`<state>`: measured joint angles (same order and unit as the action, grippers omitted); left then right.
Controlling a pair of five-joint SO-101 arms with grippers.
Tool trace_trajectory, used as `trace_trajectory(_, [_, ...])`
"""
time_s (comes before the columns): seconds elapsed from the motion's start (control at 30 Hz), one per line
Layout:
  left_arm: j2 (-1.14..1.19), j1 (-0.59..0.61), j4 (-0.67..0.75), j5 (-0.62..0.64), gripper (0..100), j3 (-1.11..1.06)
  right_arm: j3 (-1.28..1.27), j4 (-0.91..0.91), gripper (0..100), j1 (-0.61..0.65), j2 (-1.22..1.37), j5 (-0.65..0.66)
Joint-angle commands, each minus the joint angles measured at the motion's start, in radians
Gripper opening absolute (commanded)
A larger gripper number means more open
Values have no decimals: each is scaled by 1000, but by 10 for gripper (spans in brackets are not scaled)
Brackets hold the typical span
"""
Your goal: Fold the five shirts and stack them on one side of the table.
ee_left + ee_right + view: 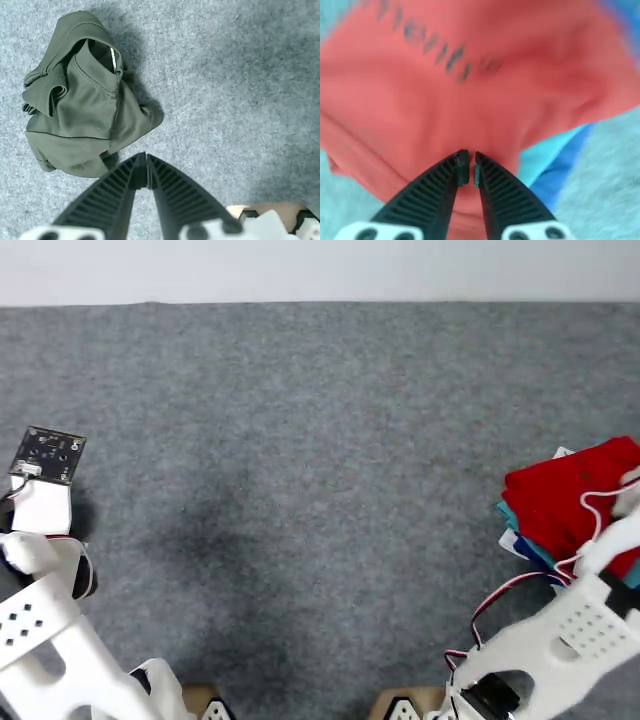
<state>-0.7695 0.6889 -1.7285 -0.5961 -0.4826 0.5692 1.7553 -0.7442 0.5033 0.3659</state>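
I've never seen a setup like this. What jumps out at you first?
The bright red shirt topping a pile of shirts at the right edge of the grey table, with the right gripper close over it. Then a crumpled olive-green shirt lying unfolded on the table, just ahead of the left gripper, tips closed.

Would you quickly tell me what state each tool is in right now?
Left tool: closed, empty, near the crumpled olive shirt.
Right tool: closed over the red shirt, no cloth seen gripped.

Even overhead light, soft shadows on the grey table (330, 420)
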Motion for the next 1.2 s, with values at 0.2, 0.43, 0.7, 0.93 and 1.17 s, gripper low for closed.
trace_trajectory(0.2, [-11,-6,-2,-8,8,4,-206,35,35,41,21,-17])
trace_trajectory(0.43, [-11,-6,-2,-8,8,4,-95,36,35,47,-165,-14])
trace_trajectory(0.7, [-18,-6,-5,-8,8,5,-135,36,35,237,-325,-21])
trace_trajectory(0.93, [-18,-6,-6,-8,8,5,-310,-140,35,386,-199,-104])
trace_trajectory(1.17, [-20,-6,-6,-8,8,5,-298,-166,35,443,-119,-126])
